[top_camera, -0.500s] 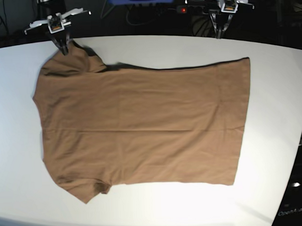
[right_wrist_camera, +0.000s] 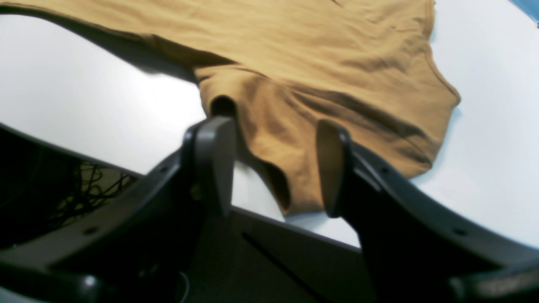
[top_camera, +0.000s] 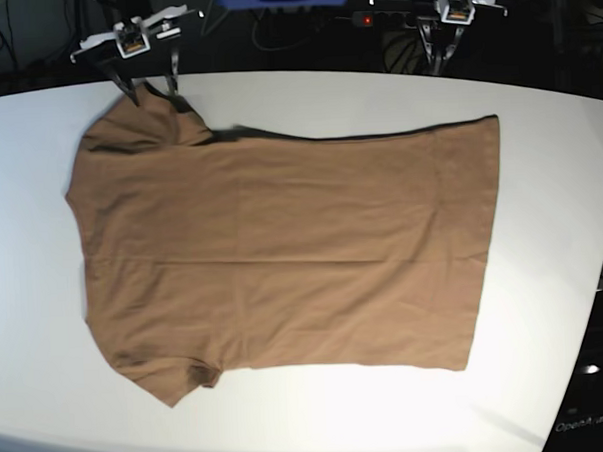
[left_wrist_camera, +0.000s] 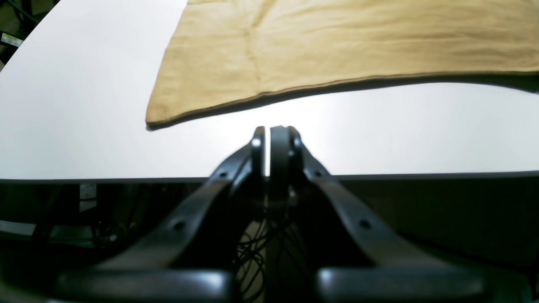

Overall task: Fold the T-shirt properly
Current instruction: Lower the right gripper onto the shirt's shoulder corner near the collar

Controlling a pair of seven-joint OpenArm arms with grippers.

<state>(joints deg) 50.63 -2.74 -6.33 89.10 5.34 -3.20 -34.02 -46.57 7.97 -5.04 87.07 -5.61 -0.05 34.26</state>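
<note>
No fold shows yet: your T-shirt [top_camera: 283, 252] lies spread flat across the middle of the worktop [top_camera: 550, 175], so all the folding is left. Your right pincer [right_wrist_camera: 273, 168] stands wide open over the sleeve at the far edge, gripping nothing. Your left pincer [left_wrist_camera: 271, 139] is closed and empty at the far edge, just short of the hem corner.

- Your left gripper [top_camera: 438, 68] hangs at the far edge, jaws pressed together and holding nothing.
- Your right gripper [top_camera: 149, 88] has its jaws spread wide.
</note>
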